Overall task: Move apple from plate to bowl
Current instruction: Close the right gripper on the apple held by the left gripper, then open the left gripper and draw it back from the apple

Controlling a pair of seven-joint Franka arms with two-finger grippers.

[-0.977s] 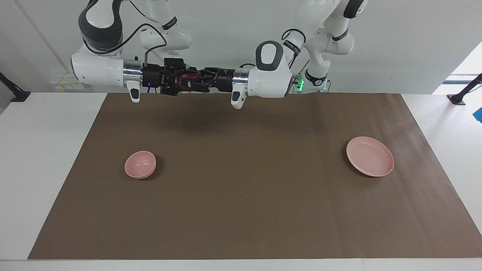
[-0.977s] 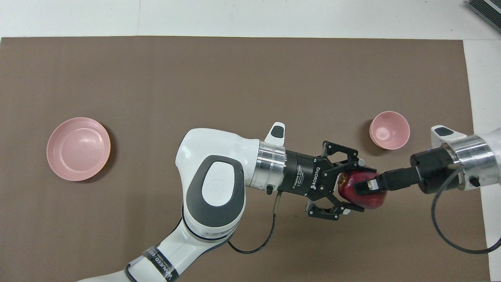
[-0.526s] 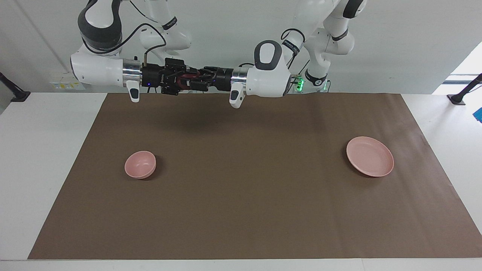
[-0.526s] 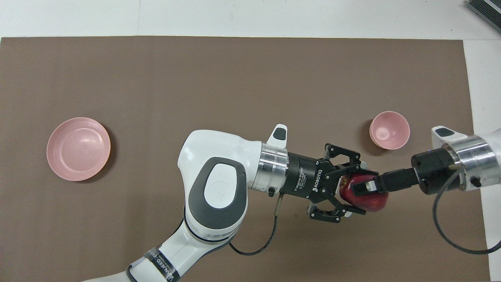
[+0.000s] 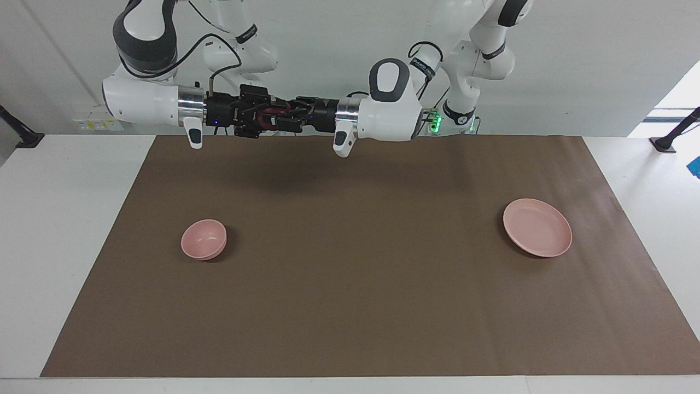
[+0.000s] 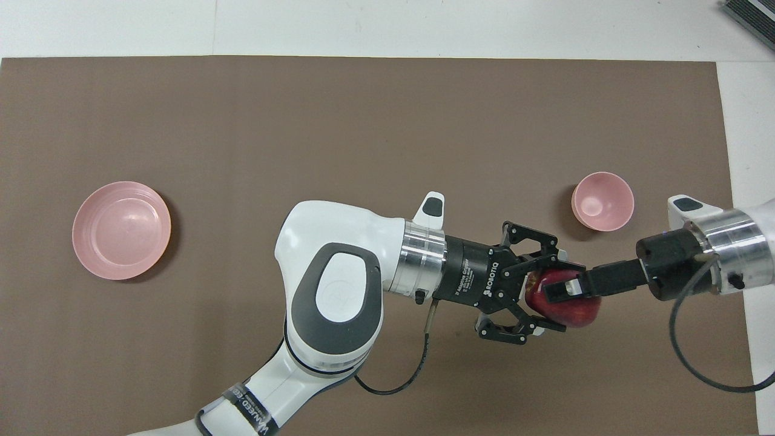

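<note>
Apple (image 6: pixel 566 306): one, small, round, glossy dark red skin; held in the air between the two pincers, over the brown mat, lifted clear of both plate and bowl. Partly covered by fingers in the overhead view, mostly in the facing view.
Left pincer (image 6: pixel 548 297): black linkage type, reaching in sideways from the left arm; closed on the apple, links splayed out to either side of the fruit.
Right pincer (image 6: pixel 560 289): slim black body on a silver wrist, met head-on with the left pincer; one finger (image 6: pixel 566 288) is seen laid across the top of the apple, closed against it.
Plate (image 5: pixel 563 235): one, wide, shallow, round, pale pink, smooth matte surface with a low rim; nothing is seen on it. Set at the left arm's end of the counter.
Bowl (image 5: pixel 210 247): one, small, deep, round, pale pink, smooth; nothing is seen inside. Set at the right arm's end, well apart from the plate.
Mat (image 5: pixel 350 306): one, flat brown sheet, dull finish, laid over most of the counter (image 5: pixel 60 230), which is white and smooth.
Arms: two, glossy white shells with dark grey joints; black cables are looped from each wrist.
Obstruction: the bowl is left uncovered in both views; the pincers hang beside it as seen from overhead.
</note>
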